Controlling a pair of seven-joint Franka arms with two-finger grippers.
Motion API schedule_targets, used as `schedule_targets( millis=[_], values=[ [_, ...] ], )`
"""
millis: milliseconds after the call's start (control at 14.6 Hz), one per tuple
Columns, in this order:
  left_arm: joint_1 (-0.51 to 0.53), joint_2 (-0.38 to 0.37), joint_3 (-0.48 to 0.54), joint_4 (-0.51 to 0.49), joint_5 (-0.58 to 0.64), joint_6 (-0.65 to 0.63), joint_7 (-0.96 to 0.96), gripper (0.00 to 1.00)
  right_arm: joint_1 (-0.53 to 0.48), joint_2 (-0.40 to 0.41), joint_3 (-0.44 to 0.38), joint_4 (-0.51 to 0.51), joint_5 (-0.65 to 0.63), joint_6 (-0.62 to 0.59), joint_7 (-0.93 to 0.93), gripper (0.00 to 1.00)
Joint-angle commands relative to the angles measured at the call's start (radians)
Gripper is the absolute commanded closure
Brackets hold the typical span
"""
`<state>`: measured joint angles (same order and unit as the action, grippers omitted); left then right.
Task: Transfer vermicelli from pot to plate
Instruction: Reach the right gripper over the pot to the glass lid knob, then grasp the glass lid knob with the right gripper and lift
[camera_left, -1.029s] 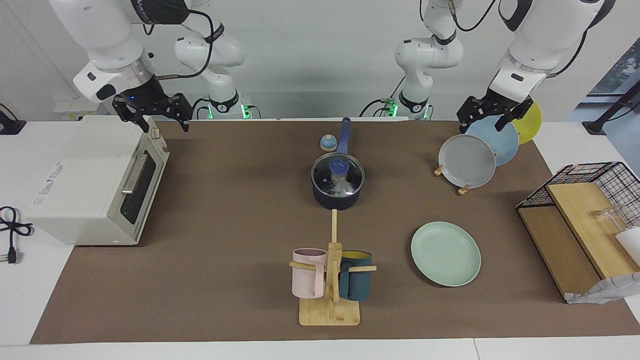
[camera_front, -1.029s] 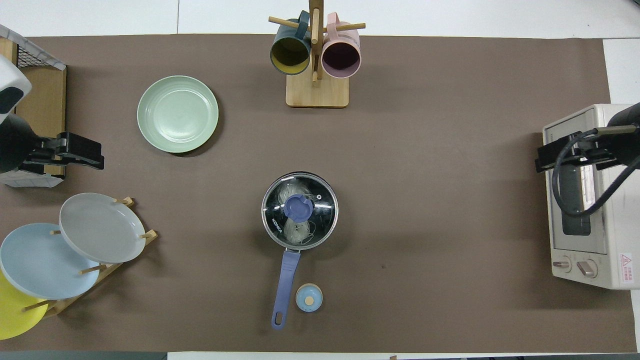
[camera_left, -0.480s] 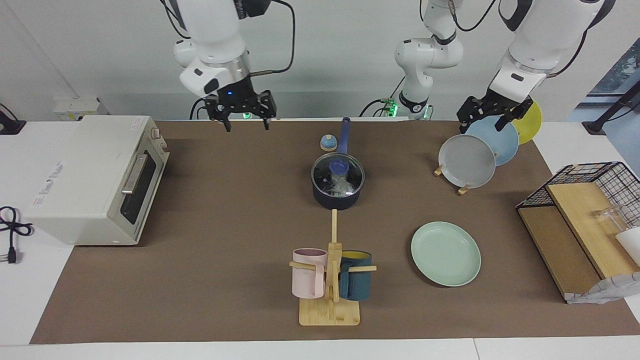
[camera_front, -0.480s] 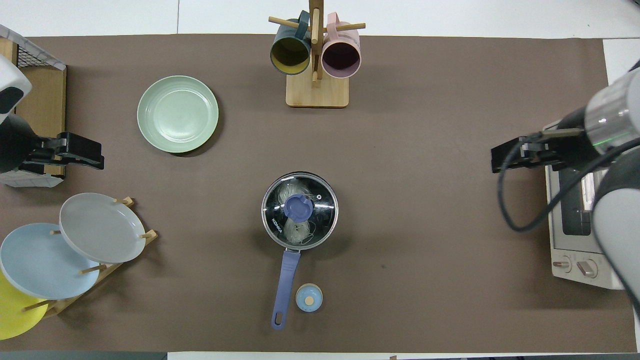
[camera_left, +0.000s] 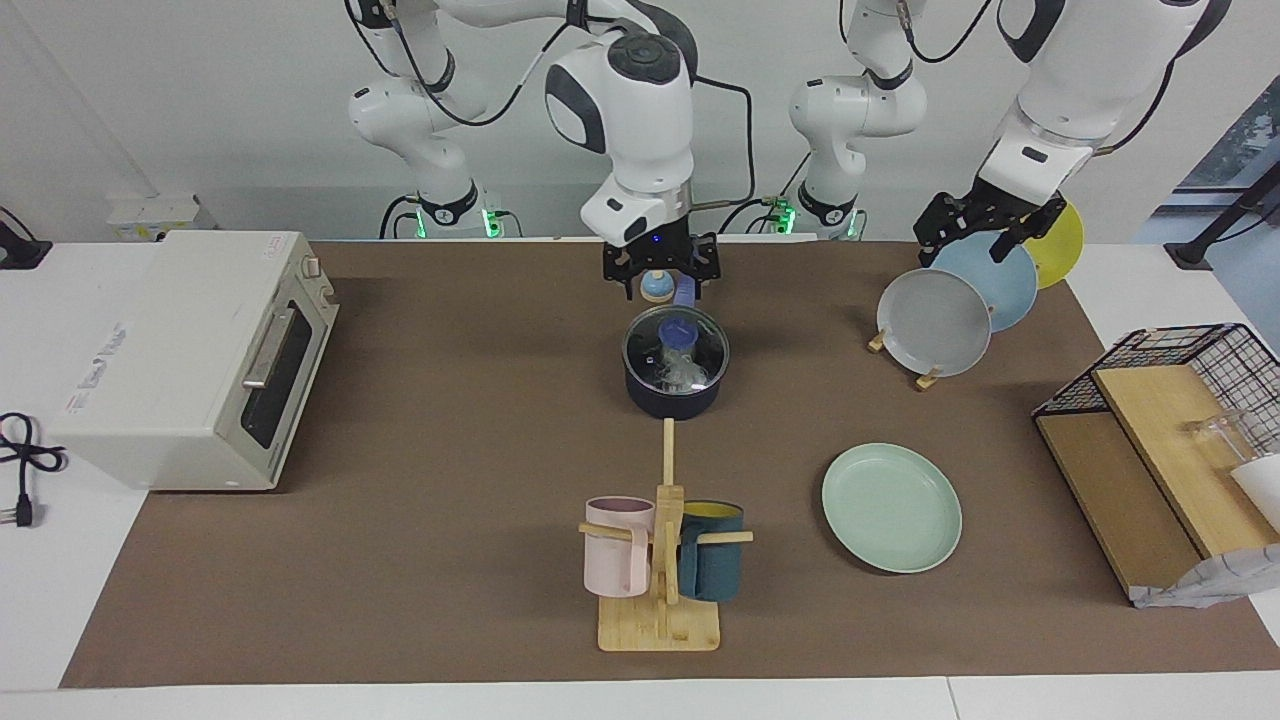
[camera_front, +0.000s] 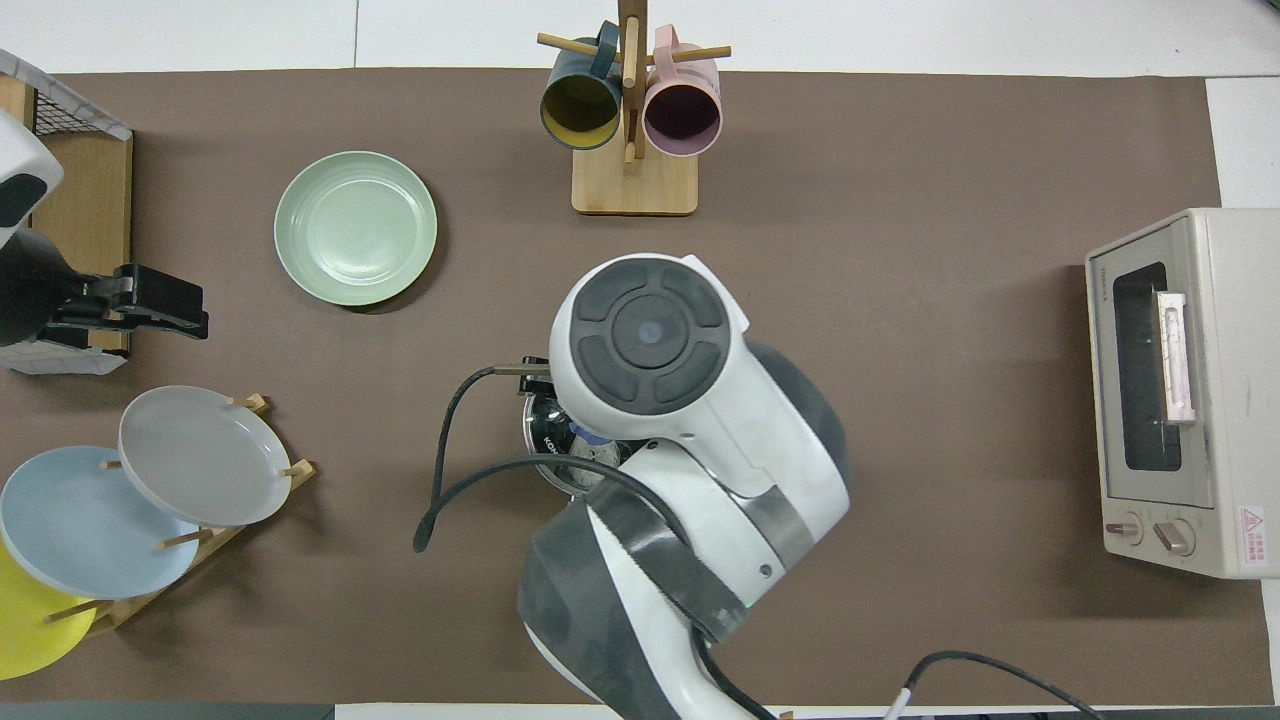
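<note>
Here, the right arm bends down from its base at the oven end of the surface (camera_left: 450, 600), its white wrist upright and its black right tool (camera_left: 660, 284) pointing straight down over the lid of the small dark navy pot (camera_left: 672, 392). Its two fingers stand apart, gripping nothing. In the overhead view the arm's grey-capped wrist covers most of the pot. A round glass lid with a blue knob (camera_left: 676, 347) sits on the pot, and the whitish, thread-like vermicelli (camera_left: 684, 372) shows through the glass, inside the pot. The round, pale mint-green plate (camera_left: 891, 507) lies bare, farther from the robots than the pot and toward the left arm's end. The left arm waits, its left tool (camera_left: 984, 236) hanging open over a wooden rack of grey, light blue and yellow plates (camera_left: 934, 322).
</note>
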<state>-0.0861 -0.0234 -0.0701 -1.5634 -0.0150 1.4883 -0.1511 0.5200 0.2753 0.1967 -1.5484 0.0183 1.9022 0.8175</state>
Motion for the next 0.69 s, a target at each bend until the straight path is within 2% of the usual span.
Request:
schedule_targets(
  millis=[0, 206, 617],
  values=[
    [0.008, -0.027, -0.001, -0.029, -0.013, -0.002, -0.004, 0.00, 0.017, 0.011, -0.003, -0.048, -0.018, 0.064, 0.015, 0.00],
    [0.008, -0.027, -0.001, -0.029, -0.013, -0.002, -0.004, 0.00, 0.037, 0.031, -0.003, -0.107, -0.118, 0.100, 0.011, 0.00],
    [0.008, -0.027, -0.001, -0.029, -0.013, 0.000, -0.004, 0.00, 0.051, 0.033, -0.002, -0.165, -0.121, 0.164, 0.012, 0.00]
  ],
)
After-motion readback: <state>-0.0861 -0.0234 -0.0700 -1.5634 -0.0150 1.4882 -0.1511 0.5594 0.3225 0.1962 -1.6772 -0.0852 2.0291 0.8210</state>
